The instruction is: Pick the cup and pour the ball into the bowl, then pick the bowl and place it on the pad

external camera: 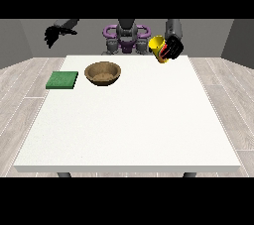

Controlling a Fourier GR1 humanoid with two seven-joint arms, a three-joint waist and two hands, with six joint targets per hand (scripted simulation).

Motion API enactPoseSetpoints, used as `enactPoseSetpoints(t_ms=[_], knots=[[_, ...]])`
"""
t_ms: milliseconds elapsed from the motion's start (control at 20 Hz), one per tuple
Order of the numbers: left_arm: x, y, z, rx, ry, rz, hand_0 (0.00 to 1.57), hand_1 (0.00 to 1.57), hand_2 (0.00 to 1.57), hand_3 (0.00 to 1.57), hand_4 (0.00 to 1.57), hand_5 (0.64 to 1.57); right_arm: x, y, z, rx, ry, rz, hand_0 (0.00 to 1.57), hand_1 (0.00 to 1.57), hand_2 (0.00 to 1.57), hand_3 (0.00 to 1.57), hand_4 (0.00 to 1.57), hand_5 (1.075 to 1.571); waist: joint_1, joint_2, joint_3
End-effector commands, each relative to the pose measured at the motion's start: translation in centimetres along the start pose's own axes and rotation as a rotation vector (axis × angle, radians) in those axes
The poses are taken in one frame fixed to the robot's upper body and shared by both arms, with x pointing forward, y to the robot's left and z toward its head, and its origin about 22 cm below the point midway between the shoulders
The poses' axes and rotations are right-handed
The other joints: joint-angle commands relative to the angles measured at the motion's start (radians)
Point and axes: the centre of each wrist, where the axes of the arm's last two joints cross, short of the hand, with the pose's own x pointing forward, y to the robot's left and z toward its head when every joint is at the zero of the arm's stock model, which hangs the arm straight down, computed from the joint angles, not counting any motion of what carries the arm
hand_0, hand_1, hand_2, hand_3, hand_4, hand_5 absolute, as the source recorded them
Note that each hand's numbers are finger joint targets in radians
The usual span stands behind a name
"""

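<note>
Up at the view's left, one black hand hangs in the air beyond the worktop's far corner, fingers spread and splayed downward, holding nothing. Below and to its right lies the green pad, flat near the left edge. Just beside it, apart by a narrow strip of white, sits the wooden bowl, upright and open. From where I stand I can't make out any ball, either in the bowl or in the cup.

Further right, past the robot's torso, the hand at the view's right has its fingers curled around the yellow cup, lifted clear of the surface and tipped so its mouth faces toward the bowl side.

My worry is that tilt: the cup is well apart from the bowl, and if the ball is still inside, it could roll out early and land on the bare surface. Once over the bowl, a pour from too high might bounce the ball back out.
</note>
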Motion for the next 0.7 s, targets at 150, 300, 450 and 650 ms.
enactPoseSetpoints(t_ms=[150, 300, 450, 650], knots=[[3.7, 0.1, -2.3, 0.016, -0.01, -0.152, 1.49, 1.49, 1.57, 1.57, 1.57, 1.273, 1.1, -2.4, -0.4, 0.024, -0.007, -0.001, 0.0, 0.0, 0.0, 0.0, 0.0, 1.569, -0.013, 0.01, -0.0012], [4.8, -0.5, -2.6, 0.026, -0.041, -0.279, 1.5, 1.5, 1.57, 1.57, 1.51, 1.245, -0.2, -2.5, 0.8, 0.023, -0.02, -0.008, 0.0, 0.0, 0.0, 0.0, 0.0, 1.569, -0.018, 0.006, -0.0008], [9.7, -2.0, -4.2, 0.042, -0.084, -0.391, 1.52, 1.52, 1.57, 1.57, 1.57, 1.211, -0.3, -1.9, -0.1, 0.049, -0.001, 0.006, 0.0, 0.0, 0.0, 0.0, 0.0, 1.57, -0.036, -0.01, 0.0006], [10.8, -3.1, -4.0, -0.004, -0.16, -0.617, 1.55, 1.55, 1.57, 1.57, 1.57, 1.244, -1.1, -1.7, 0.2, 0.014, 0.04, -0.01, 0.0, 0.0, 0.0, 0.0, 0.0, 1.571, -0.034, -0.049, 0.0002]])
